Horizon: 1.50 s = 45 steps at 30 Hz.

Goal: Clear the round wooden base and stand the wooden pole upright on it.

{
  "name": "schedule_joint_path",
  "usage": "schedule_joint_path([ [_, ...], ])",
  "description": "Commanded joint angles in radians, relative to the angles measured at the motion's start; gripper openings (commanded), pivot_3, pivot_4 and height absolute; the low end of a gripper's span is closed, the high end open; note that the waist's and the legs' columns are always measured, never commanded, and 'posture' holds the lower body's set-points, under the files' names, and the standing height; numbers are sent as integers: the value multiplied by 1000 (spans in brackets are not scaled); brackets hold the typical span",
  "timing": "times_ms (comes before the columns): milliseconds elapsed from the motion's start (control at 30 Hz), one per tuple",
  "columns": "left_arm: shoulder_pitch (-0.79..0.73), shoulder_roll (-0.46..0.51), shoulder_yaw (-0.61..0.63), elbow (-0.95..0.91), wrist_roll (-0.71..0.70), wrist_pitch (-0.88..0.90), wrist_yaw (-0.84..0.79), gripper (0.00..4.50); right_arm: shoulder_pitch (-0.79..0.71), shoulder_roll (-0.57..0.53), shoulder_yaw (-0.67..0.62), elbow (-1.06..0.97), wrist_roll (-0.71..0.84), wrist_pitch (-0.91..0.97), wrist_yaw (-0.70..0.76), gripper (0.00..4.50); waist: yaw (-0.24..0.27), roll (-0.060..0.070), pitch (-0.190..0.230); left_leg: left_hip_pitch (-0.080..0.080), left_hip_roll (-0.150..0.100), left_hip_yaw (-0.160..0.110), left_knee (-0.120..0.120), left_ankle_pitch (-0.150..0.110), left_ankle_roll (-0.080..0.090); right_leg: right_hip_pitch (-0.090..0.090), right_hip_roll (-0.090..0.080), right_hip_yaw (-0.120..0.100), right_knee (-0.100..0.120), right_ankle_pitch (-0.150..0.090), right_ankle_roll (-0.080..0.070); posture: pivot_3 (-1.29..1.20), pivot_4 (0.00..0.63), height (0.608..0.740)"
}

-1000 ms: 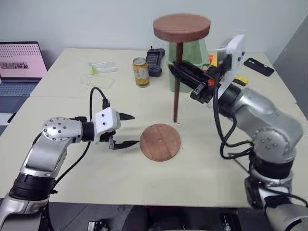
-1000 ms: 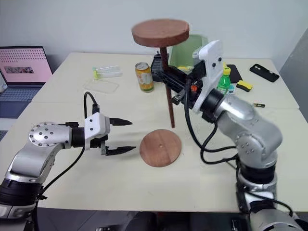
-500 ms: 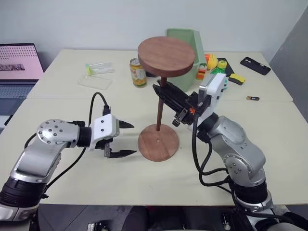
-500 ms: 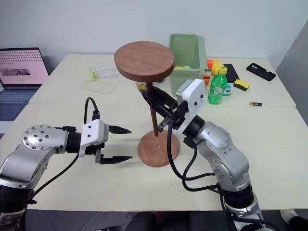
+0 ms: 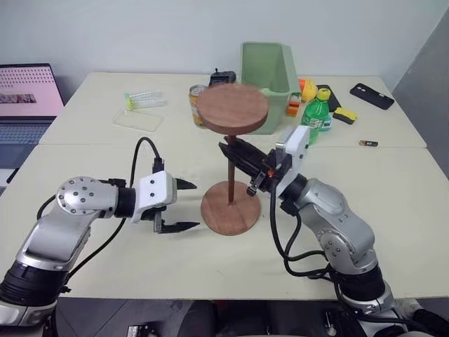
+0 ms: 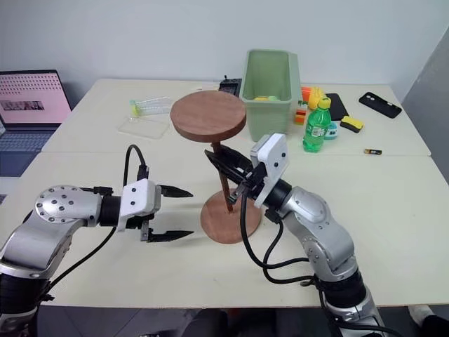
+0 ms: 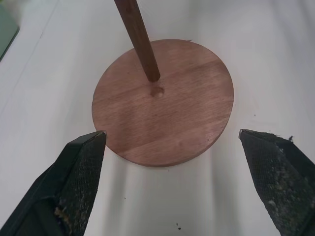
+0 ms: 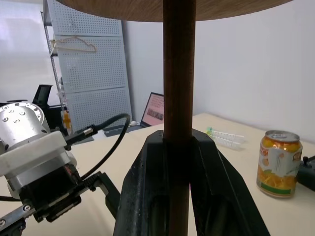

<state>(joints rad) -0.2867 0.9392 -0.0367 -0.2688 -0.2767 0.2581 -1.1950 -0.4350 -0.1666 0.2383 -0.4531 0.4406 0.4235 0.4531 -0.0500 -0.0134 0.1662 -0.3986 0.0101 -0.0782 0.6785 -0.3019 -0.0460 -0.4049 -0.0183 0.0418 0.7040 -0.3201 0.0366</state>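
Observation:
The round wooden base (image 5: 242, 217) lies flat on the table, bare, its centre hole (image 7: 157, 91) uncovered. The wooden pole (image 5: 231, 184) stands nearly upright over it with the fixed disc (image 5: 232, 107) on top. The pole's lower tip (image 7: 153, 76) sits right beside the hole; I cannot tell whether it touches the base. My right gripper (image 5: 229, 149) is shut on the rod's upper part, just below the disc, as the right wrist view shows (image 8: 179, 147). My left gripper (image 5: 195, 205) hangs open just left of the base, fingers spread wide and holding nothing (image 7: 171, 132).
A green bin (image 5: 265, 67), an orange can (image 5: 193, 105) half hidden behind the disc, a green bottle (image 5: 317, 112) and a phone (image 5: 367, 93) stand at the back. A laptop (image 5: 28, 91) is at far left, a clear tray (image 5: 137, 119) nearby.
My right gripper has brought the pole down and to the left, from beside the base to over its centre. The left gripper has stayed about where it was. The camera has shifted.

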Motion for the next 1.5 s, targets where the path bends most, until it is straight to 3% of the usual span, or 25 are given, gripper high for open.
schedule_joint_path([
  [33, -7, 9, 7, -17, -3, -18, -14, 4500, 1, 16, 1, -11, -17, -45, 7, 216, 0, 0, 0, 0, 0, 0, 0, 0, 0, 0, 0, 0, 0, 0, 0, 0, 150, 740],
  [1500, -26, -10, -8, 66, 31, -93, -18, 4500, 41, 40, 46, 55, -109, -140, 78, 216, 0, 0, 0, 0, 0, 0, 1, 0, 0, 0, 0, 0, 2, 0, 0, 0, 150, 740],
])
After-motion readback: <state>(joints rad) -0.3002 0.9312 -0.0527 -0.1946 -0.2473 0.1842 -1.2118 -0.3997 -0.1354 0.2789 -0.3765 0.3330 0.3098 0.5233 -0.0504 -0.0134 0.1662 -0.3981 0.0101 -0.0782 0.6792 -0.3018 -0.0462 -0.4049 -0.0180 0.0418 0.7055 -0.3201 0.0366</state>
